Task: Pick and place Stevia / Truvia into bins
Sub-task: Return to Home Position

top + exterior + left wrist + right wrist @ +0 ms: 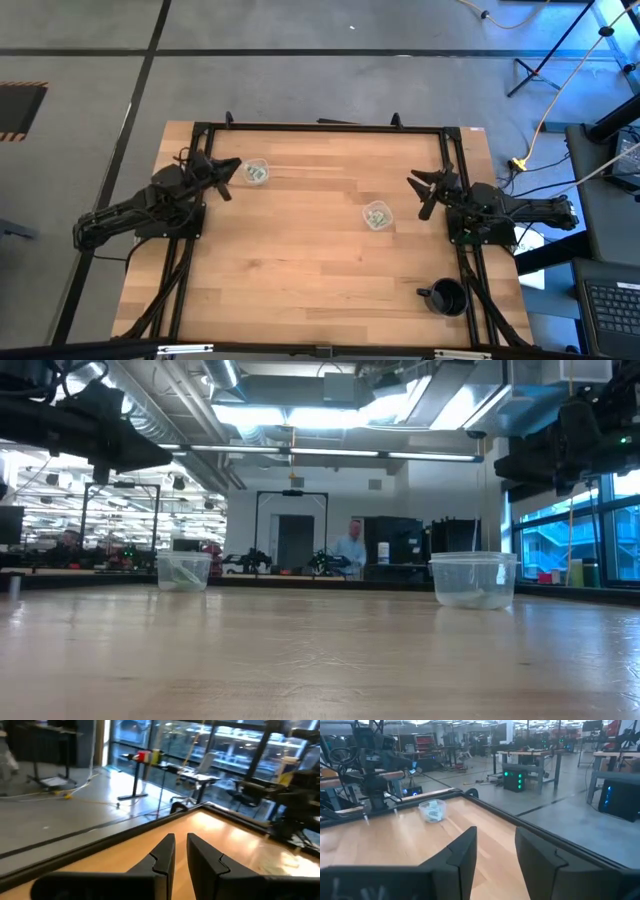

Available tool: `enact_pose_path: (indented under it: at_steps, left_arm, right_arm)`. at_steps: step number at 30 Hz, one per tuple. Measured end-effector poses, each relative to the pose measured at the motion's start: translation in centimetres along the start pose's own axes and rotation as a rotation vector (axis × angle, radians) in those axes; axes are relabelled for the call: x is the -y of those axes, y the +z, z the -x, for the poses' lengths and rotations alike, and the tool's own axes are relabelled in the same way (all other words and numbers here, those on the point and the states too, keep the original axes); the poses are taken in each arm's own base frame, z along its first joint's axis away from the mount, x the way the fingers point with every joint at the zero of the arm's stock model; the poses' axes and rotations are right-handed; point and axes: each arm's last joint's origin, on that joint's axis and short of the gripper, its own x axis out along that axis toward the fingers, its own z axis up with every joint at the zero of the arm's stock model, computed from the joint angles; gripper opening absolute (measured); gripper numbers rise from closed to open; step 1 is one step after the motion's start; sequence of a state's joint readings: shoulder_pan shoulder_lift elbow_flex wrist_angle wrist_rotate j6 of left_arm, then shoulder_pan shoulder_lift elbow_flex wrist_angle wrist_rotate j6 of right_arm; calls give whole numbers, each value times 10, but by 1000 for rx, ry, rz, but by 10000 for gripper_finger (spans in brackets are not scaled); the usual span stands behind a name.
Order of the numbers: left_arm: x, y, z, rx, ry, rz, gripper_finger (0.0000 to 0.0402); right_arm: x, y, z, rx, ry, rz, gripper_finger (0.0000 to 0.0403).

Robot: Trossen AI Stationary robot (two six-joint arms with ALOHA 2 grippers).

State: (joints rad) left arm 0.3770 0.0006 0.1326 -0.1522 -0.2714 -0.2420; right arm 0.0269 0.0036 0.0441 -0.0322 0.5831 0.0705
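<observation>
Two clear plastic cups stand upright on the wooden table. One cup [255, 172] [184, 571] [432, 811] is near the far left, and the other cup [377, 215] [473, 580] is right of centre. Green and white packets lie inside both; I see none loose on the table. My left gripper [228, 172] [180, 845] hovers just left of the far-left cup, open by a narrow gap. My right gripper [422, 192] [495, 842] hangs to the right of the other cup, open wider. Neither holds anything.
A black mug with a handle [447, 297] stands near the table's near right corner. A black frame [320, 127] runs along the table's far edge and sides. Bare wood [300, 260] spreads between and in front of the cups. A person [351, 548] is far off in the room.
</observation>
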Motion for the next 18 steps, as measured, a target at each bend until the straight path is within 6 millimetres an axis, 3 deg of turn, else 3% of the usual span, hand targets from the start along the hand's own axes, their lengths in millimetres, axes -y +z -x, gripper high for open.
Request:
enact_pose_path:
  at_steps: [5,11,18]
  left_arm:
    - [-1,-2,-1,8,13,-2,43]
    - [-2,-22,-9,60,-37,-27,43]
    - [-2,-19,-9,108,-14,-50,43]
  right_arm:
    - [0,0,0,0,0,-2,138]
    - [0,0,0,0,0,1,138]
    - [0,0,0,-1,0,2,138]
